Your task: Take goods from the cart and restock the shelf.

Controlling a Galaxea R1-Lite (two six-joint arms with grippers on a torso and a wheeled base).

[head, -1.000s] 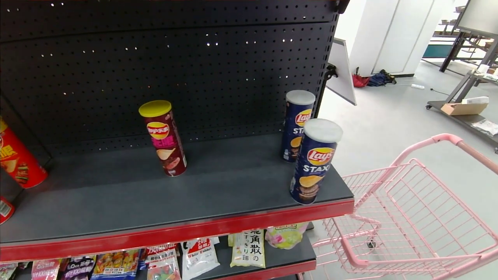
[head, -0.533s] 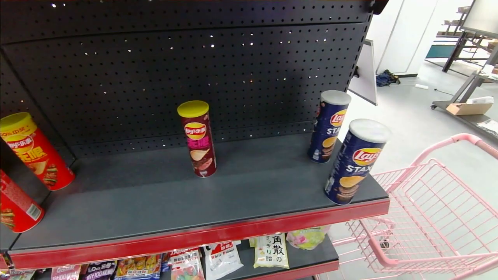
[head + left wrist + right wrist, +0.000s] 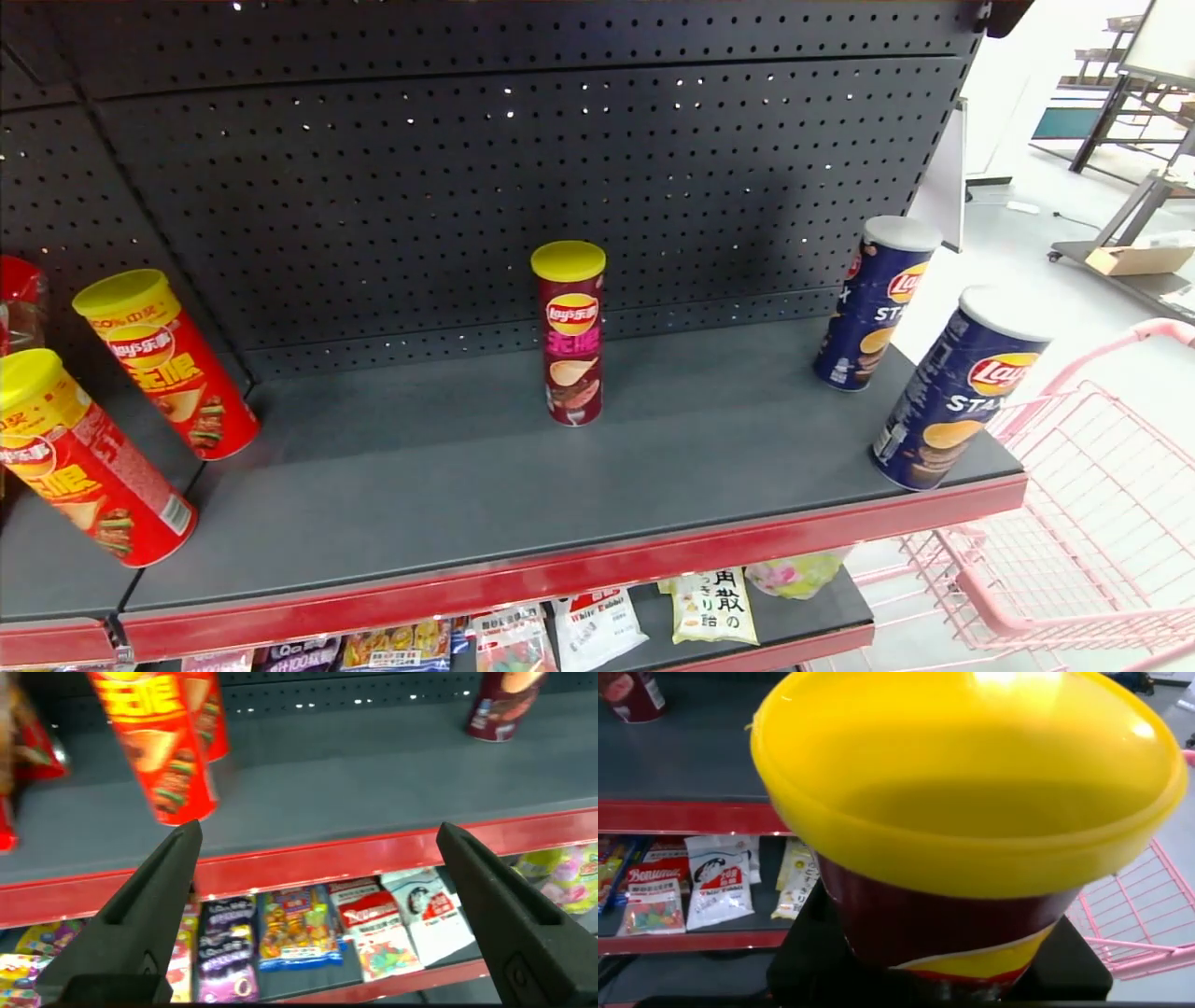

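Note:
A maroon chips can with a yellow lid (image 3: 971,812) sits right in front of the right wrist camera, my right gripper shut on its lower body. My left gripper (image 3: 318,829) is open, its two black fingers spread wide, level with the red front edge of the shelf (image 3: 355,775). On the dark shelf board (image 3: 448,485) a matching maroon can (image 3: 570,336) stands upright in the middle. Two blue cans (image 3: 873,303) (image 3: 957,392) stand at the right end. Two red cans (image 3: 168,364) (image 3: 79,457) stand at the left. The pink cart (image 3: 1074,523) is right of the shelf.
A perforated black back panel (image 3: 467,187) closes the shelf behind. Snack packets (image 3: 597,625) lie on the lower shelf. Open board lies between the maroon can and the cans on either side. A trolley with a box (image 3: 1130,257) stands far right on the floor.
The head camera has moved left: the whole picture shifted right, bringing two red cans into view at the left. The cans on the shelf have not moved.

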